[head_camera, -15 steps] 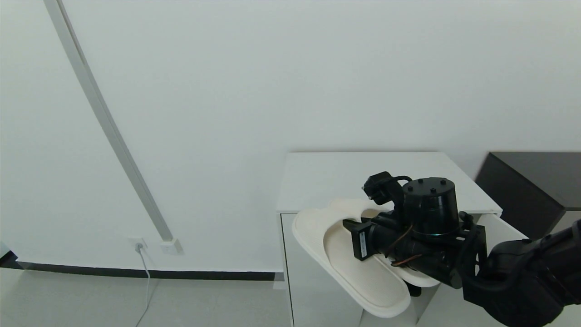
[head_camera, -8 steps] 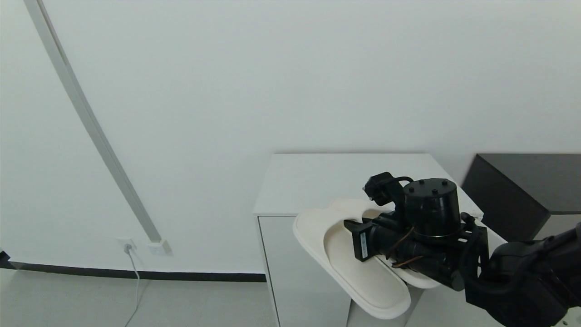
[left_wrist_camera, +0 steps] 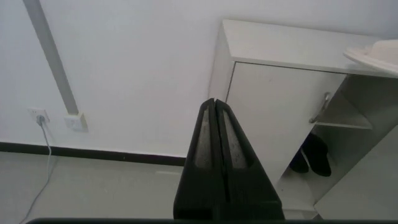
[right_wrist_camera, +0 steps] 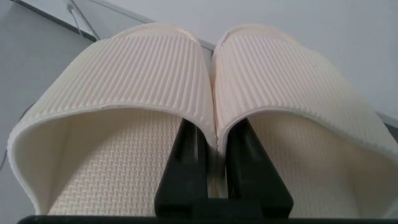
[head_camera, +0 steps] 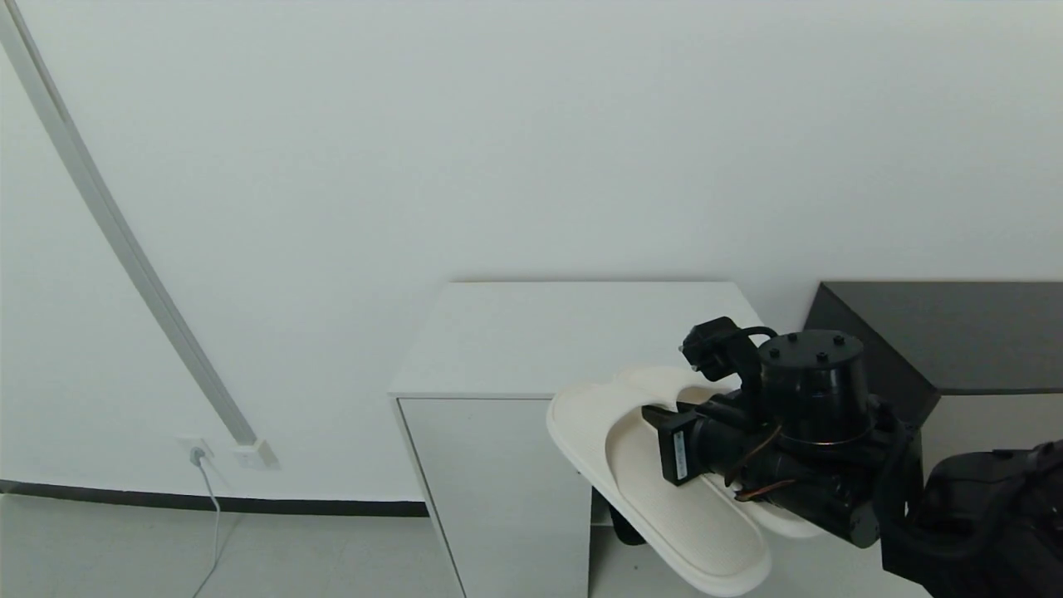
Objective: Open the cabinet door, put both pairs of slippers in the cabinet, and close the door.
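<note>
Closest in, the right claw [right_wrist_camera: 214,165] is clamped on a pair of cream slippers [right_wrist_camera: 143,87]. One finger [right_wrist_camera: 186,155] runs into each slipper, and the two pinch the slippers' inner walls together. In the head view the slippers [head_camera: 673,507] hang in the air side by side and tilted. Their heels are low toward the robot and their toes are raised toward the cabinet [head_camera: 573,332]. They sit about level with the cabinet's top front edge, before its right half, and touch nothing but the claw.

The left claw [left_wrist_camera: 214,106] is held further left, its fingers pressed flat together with nothing between them, pointing toward the cabinet's front.

The cabinet is white. Its left front panel [left_wrist_camera: 273,118] is closed and carries a metal handle [left_wrist_camera: 320,109] at its inner edge. The right half stands open, showing a shelf [left_wrist_camera: 345,118] and a pair of dark shoes [left_wrist_camera: 314,155] at the bottom. The pale slab at the edge of the left wrist view is probably the swung-out door [left_wrist_camera: 364,186], though too little of it shows to be sure.

Just right of the cabinet stands a black counter [head_camera: 938,332], against the white wall [head_camera: 498,124]. Well to the left, a grey trunking strip [head_camera: 124,241] slants down the wall to a socket [head_camera: 197,453]. A cable [head_camera: 212,515] drops from the socket toward the floor [head_camera: 315,556].
</note>
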You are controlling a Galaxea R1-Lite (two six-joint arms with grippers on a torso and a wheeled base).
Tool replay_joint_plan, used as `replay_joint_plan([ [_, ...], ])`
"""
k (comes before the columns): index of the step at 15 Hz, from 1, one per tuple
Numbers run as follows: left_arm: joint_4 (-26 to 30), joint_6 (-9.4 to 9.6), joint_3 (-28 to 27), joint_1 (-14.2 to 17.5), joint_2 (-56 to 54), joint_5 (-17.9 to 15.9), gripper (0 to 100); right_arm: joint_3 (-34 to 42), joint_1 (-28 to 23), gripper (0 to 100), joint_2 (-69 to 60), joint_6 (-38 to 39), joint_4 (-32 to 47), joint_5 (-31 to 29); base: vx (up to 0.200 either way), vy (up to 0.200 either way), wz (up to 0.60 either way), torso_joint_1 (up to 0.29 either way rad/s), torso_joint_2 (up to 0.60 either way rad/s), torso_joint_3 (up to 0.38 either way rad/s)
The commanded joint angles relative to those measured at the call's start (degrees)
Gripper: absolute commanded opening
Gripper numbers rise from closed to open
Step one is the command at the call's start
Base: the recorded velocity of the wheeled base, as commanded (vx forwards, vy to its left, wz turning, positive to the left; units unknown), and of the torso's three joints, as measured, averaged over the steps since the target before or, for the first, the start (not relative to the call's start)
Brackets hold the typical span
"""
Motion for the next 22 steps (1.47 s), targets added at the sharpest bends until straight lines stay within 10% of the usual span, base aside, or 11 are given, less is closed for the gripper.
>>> replay_joint_plan([
  [1,0.0,-0.01,0.0,0.0,0.0,0.0,0,0.2,0.1,0,-0.4,0.0,0.0,0.1,0.0,-0.2,0.0,0.002,0.0,-0.002],
  [22,0.0,-0.1,0.0,0.0,0.0,0.0,0,7.4,3.8,0,-3.0,-3.2,-5.0,-1.0,0.0,-0.019,0.0,0.0,0.0,0.0],
])
